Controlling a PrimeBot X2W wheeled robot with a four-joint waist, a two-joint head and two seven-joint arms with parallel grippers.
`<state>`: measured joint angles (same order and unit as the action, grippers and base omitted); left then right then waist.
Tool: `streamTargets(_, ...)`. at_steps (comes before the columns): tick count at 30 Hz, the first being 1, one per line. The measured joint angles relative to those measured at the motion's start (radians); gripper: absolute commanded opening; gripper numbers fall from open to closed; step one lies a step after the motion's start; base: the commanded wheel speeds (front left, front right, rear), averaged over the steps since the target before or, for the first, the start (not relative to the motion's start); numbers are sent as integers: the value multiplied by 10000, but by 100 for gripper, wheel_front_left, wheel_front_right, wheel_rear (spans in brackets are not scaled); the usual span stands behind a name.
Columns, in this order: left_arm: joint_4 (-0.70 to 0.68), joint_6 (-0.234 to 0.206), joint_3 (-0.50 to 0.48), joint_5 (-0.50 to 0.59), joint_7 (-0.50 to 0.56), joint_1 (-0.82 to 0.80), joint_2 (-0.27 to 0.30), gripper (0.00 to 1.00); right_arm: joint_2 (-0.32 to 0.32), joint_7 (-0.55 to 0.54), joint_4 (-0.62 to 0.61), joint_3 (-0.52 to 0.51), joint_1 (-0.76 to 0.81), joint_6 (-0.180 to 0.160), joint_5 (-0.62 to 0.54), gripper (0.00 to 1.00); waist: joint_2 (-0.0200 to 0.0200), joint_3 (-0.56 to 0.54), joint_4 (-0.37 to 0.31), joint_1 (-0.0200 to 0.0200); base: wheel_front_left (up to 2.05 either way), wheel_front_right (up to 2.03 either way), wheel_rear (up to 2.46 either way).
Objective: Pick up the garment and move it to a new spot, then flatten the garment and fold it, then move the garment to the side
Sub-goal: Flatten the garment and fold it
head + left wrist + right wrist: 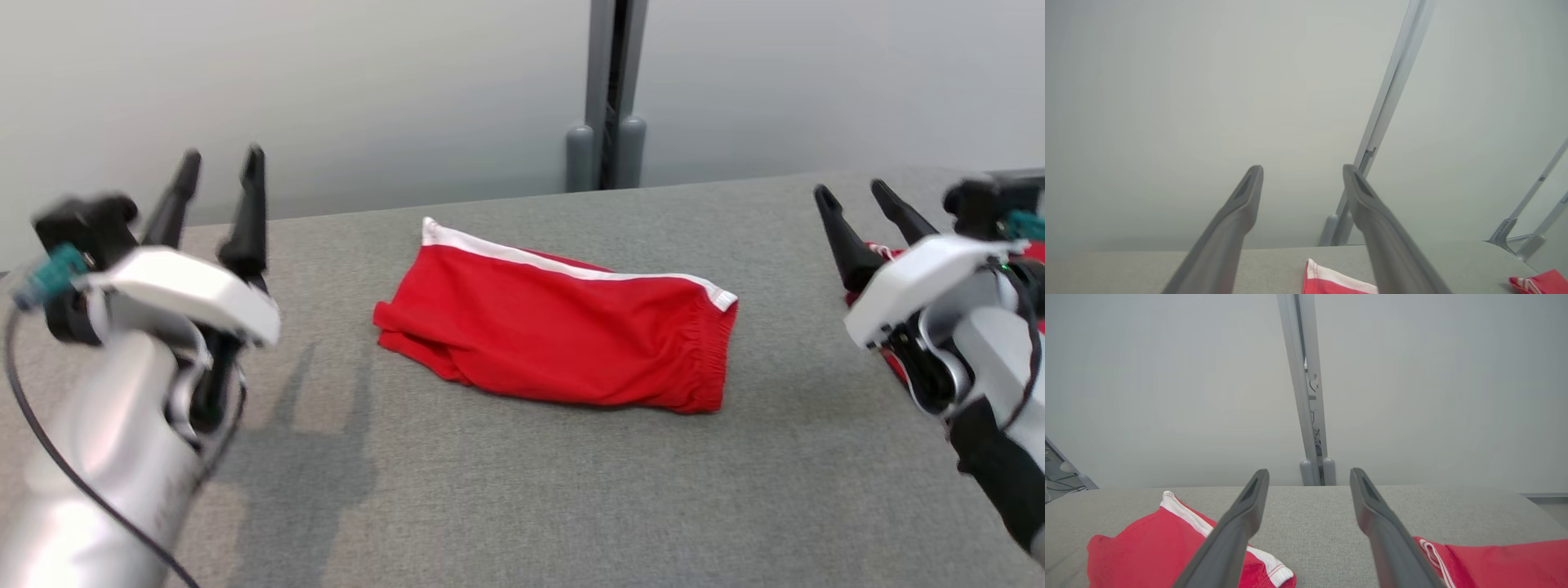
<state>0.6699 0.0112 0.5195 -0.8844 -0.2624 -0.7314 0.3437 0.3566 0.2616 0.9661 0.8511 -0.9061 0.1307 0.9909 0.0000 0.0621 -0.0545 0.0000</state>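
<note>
A folded red garment (555,327) with a white side stripe and gathered waistband lies in the middle of the grey table (571,490). Its striped corner also peeks in at the bottom of the left wrist view as the garment (1331,281), and it lies at the lower left of the right wrist view as the garment (1151,551). My left gripper (219,167) is raised at the table's left, open and empty, well clear of the cloth. My right gripper (853,196) hovers at the right, open and empty too. Its fingers (1237,526) point at the far table edge.
A second red cloth (1494,559) with white trim lies on the table's right end, under my right arm, and shows as the red cloth (1541,281) in the left wrist view. A grey post (608,90) stands behind the table against a pale wall.
</note>
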Motion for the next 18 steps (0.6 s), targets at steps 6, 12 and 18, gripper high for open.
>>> streamTargets(6, -3116, -802, -1229, 2010, -8, 3173, -337, 100, -174, 4, -2874, -4343, 3251, 0, -3783, 100, 0, -185, 533, 0, 0, 0, 0)
streamTargets(12, -4694, -830, -2222, 3218, -10, 5232, -1179, 100, -1593, 4, -5049, -7114, 6000, 0, -6362, 100, 0, -222, 931, 0, 0, 0, 0)
streamTargets(18, -5039, -343, -3033, 4247, -8, 6539, -2140, 100, -2489, 15, -5503, -8149, 7199, 0, -6970, 100, 0, -220, 1184, 0, 0, 0, 0)
